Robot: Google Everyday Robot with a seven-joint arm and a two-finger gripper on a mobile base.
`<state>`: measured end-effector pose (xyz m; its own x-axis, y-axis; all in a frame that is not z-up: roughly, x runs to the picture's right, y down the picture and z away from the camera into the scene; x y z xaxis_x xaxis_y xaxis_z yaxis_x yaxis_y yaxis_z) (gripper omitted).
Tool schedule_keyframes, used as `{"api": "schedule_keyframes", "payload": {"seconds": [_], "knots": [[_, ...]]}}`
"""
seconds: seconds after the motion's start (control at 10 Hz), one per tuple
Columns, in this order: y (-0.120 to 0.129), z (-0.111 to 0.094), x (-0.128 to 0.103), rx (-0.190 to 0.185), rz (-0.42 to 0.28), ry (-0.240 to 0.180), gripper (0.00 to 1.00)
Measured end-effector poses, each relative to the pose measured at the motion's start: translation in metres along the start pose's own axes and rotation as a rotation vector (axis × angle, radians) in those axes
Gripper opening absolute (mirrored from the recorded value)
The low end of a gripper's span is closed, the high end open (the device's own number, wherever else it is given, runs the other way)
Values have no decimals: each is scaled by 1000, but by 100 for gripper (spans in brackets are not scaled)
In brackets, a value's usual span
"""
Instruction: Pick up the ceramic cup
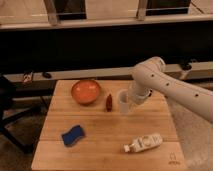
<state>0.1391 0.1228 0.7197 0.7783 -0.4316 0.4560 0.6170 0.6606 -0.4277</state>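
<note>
The ceramic cup (123, 102) is pale whitish-grey and is held upright by my gripper above the wooden table (95, 125), right of centre. My gripper (131, 100) is at the end of the white arm that comes in from the right. It sits right against the cup's right side, around rim height. The arm's wrist hides the far right part of the cup.
An orange bowl (86, 91) sits at the back left. A small dark red bottle (109, 102) stands just left of the cup. A blue sponge (73, 136) lies front left, a white bottle (143, 143) lies front right. A black chair (7, 100) is left of the table.
</note>
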Motion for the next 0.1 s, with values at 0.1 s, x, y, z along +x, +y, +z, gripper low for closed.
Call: {"api": "schedule_keyframes", "payload": {"seconds": [0.1], "knots": [[0,-1,-1,0,-6,-1,0]]}}
